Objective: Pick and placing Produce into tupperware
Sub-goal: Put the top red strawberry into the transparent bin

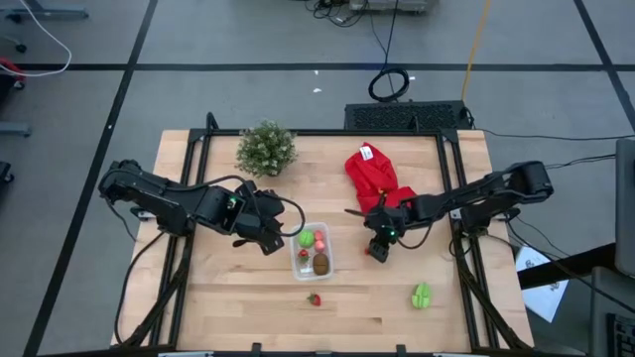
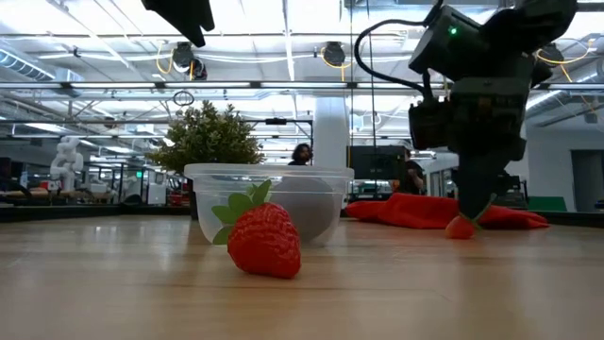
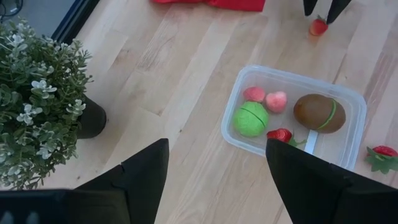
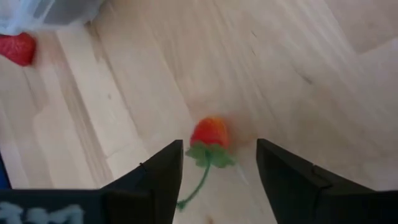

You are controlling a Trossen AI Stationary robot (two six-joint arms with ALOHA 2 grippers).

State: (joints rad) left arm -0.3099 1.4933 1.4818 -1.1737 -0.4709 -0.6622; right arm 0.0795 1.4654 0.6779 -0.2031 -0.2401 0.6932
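The clear tupperware (image 1: pixel 314 254) stands mid-table and holds a green ball (image 3: pixel 250 119), two pink pieces (image 3: pixel 276 101), a brown oval (image 3: pixel 319 112) and a strawberry (image 3: pixel 280 134). My right gripper (image 4: pixel 219 155) is open and low over the table to the tub's right. Its fingers stand on either side of a small red fruit with a green stem (image 4: pixel 209 134) that lies on the wood, untouched. My left gripper (image 3: pixel 217 168) hangs open above the table at the tub's left, holding nothing. Another strawberry (image 1: pixel 315 298) lies on the table near the tub's near side.
A green piece (image 1: pixel 422 296) lies toward the near right. The red cloth (image 1: pixel 372 174) is heaped behind my right gripper, and a potted plant (image 1: pixel 266 149) stands at the far left. Bare wood lies along the near edge.
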